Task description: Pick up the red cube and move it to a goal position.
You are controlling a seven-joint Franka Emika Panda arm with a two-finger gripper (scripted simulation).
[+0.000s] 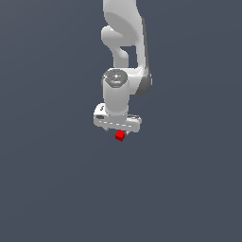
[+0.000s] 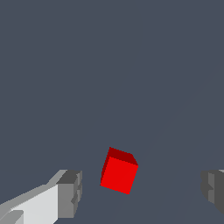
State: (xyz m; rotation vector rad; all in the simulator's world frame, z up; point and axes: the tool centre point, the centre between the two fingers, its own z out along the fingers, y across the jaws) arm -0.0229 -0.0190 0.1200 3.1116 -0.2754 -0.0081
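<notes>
Sitting skewed between the spread claw [image 2: 141, 192] fingers, red cube [image 2: 118, 171].

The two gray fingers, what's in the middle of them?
The red cube sits between the fingers, touching neither; the wrist view shows bare gray gaps on both sides.
</notes>
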